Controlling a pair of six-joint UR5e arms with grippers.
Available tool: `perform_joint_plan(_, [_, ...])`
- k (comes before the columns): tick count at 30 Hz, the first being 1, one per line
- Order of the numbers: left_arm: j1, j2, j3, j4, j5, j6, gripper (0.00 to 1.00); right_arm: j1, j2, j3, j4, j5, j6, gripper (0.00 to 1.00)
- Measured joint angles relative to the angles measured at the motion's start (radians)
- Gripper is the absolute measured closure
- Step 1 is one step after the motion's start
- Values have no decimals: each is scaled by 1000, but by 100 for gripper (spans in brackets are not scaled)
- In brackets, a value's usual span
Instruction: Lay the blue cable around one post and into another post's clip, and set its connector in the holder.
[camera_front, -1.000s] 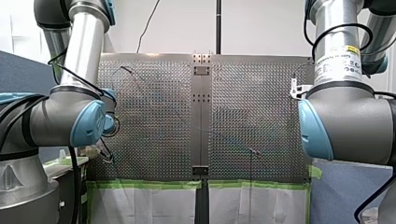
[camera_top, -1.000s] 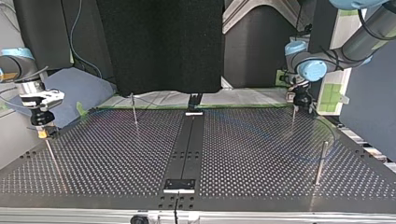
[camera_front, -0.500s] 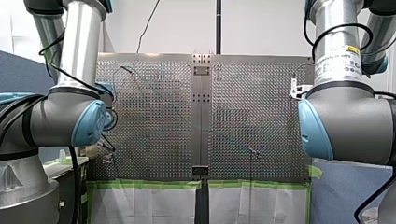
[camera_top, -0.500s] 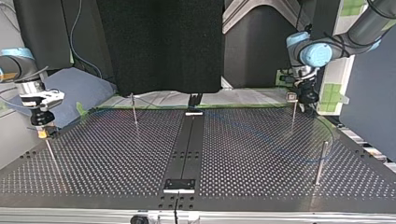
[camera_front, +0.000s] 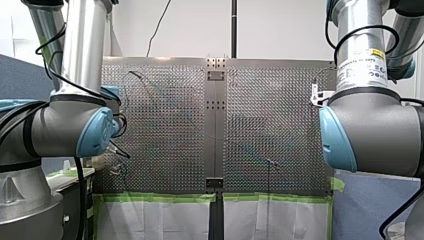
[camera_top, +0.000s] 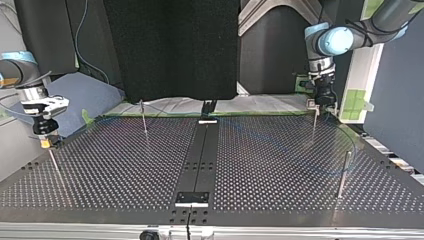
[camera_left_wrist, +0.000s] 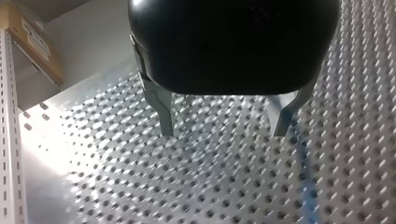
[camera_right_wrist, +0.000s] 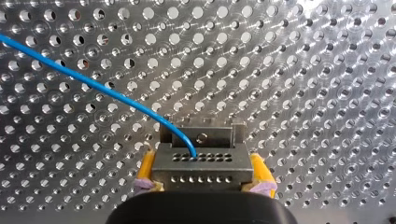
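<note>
In the right wrist view my right gripper (camera_right_wrist: 204, 181) is shut on the grey connector (camera_right_wrist: 201, 163), one yellow pad (camera_right_wrist: 146, 173) on each side. The blue cable (camera_right_wrist: 93, 83) runs out of the connector's top face and away over the perforated plate. In the top view that gripper (camera_top: 46, 142) hangs at the left, above a thin post (camera_top: 54, 167). My left gripper (camera_left_wrist: 223, 133) is open with nothing between its metal fingers (camera_left_wrist: 163, 114), and the blurred cable (camera_left_wrist: 304, 182) lies on the plate beside one finger. In the top view it (camera_top: 322, 100) stands over the far right post (camera_top: 313, 124).
Two more posts stand on the table (camera_top: 110, 165) in the top view, one at the back left (camera_top: 144, 119) and one at the near right (camera_top: 342, 174). A dark centre strip (camera_top: 202, 150) runs front to back. In the front view both elbows hide the grippers.
In the top view my left arm has risen and swung upright, its wrist now high above the far right post. My right arm and the connector have not moved.
</note>
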Motion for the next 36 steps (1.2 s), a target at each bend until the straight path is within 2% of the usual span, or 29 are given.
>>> perform_joint_plan(5, [-12, 18, -35, 25, 23, -37, 0, 0, 0, 0, 0, 0, 0, 100])
perform_joint_plan(13, [-15, 88, -60, 7, -15, -97, 0, 0, 0, 0, 0, 0, 0, 100])
perform_joint_plan(21, [-15, 160, -86, -49, -3, -60, 0, 0, 0, 0, 0, 0, 0, 100])
perform_joint_plan(29, [-27, 213, -156, -10, 65, -15, 0, 0, 0, 0, 0, 0, 0, 100])
perform_joint_plan(36, [-53, 220, -217, -24, 125, 44, 0, 0, 0, 0, 0, 0, 0, 100])
